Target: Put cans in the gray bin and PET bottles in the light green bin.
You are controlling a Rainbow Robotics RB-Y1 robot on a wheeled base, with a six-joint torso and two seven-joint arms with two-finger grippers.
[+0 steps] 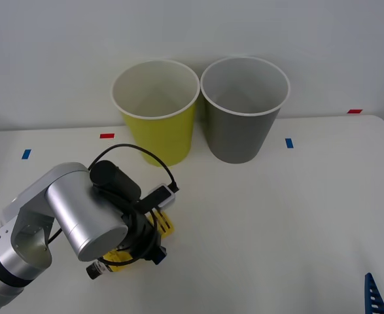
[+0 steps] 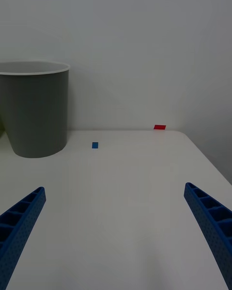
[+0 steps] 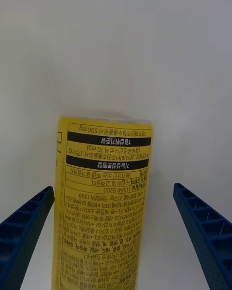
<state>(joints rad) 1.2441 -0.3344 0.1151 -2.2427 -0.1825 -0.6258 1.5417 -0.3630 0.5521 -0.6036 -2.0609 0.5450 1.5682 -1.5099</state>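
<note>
White tabletop [image 1: 296, 216] stretches before us, and at its far edge we see two tall tapered round plastic bins standing upright side by side, their white rims nearly touching: the yellow-green bin [image 1: 159, 124] on the left and the gray bin [image 1: 243, 121] on the right. Both show pale insides.

Near the front left of the table, our left gripper [image 3: 116, 237] is lowered over the small slim PET bottle with a yellow label and black print [image 3: 104, 208]. In the left wrist view we see the bottle between the blue ribbed fingers [image 3: 205, 232], closer to one finger than the other, with the fingers spread wide and a gap of bare table on at least one side, so nothing is grasped. In the front view the bottle [image 1: 167, 225] lies on the table under the silver arm, with its dark cap [image 1: 95, 271] poking out toward the front, well apart from both bins.

Our right gripper [image 2: 116, 232] waits over the right side of the table, its blue fingers wide apart and holding nothing, with the gray bin ahead of it. Small red and blue tape marks [image 1: 289, 142] dot the tabletop.
</note>
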